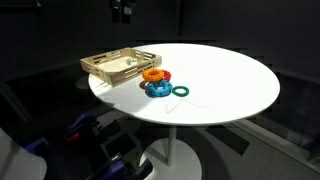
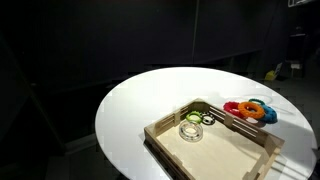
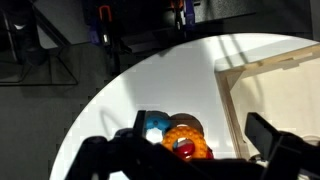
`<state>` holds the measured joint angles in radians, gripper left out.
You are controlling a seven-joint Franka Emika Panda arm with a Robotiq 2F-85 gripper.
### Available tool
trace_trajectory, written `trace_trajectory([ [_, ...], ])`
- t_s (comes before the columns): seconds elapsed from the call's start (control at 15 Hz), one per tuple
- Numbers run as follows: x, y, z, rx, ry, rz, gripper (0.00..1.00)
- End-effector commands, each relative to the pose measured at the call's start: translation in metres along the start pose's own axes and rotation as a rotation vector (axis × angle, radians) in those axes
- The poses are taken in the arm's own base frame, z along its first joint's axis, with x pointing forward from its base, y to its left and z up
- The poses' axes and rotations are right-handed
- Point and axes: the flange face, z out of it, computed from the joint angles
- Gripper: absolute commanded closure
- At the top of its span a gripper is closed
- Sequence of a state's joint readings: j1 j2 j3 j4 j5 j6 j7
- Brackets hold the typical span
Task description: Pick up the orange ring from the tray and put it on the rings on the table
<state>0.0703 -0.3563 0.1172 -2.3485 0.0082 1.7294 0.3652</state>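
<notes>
**tablewatcher:** So where's the orange ring (image 1: 152, 73) right now? In the tray (image 1: 100, 66) or not?

**ringfan22:** Nope, not in the tray. It's out on the white table (image 1: 230, 85), just beside the tray's long side, sitting on top of the little pile of rings. You can see a red ring (image 1: 163, 77) right under it and a blue ring (image 1: 157, 90) at the bottom of the pile. A teal ring (image 1: 181, 91) lies flat on the table on the far side of the pile from the tray, right up against the blue one. I can't tell if they actually touch.

**tablewatcher:** And the gripper (image 3: 195, 128), is it holding anything?

**ringfan22:** Nothing in it. In the wrist view the fingers (image 3: 272, 138) are spread wide with the pile showing between them lower down, and the tray's wooden wall is off to one side. In an exterior view it hangs high above the tray's back edge, well clear of the rings.

**tablewatcher:** Anything in the tray itself?

**ringfan22:** Yeah, in an exterior view there's a small green ring (image 2: 204, 118) near the tray wall closest to the pile, and a pale see-through round thing (image 2: 191, 131) just beside it. It's a clear ring.
</notes>
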Motion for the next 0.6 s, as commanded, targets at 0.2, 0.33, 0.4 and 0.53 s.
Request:
trace_trajectory([
  [0.2, -0.04, 0.015, -0.059, 0.063, 0.126, -0.079, 0.0],
  [0.33, -0.047, 0.016, -0.066, 0.08, 0.149, -0.092, 0.0],
  [0.4, -0.049, 0.016, -0.067, 0.093, 0.153, -0.105, 0.0],
  [0.53, -0.044, 0.013, -0.064, 0.069, 0.16, -0.082, 0.0],
])
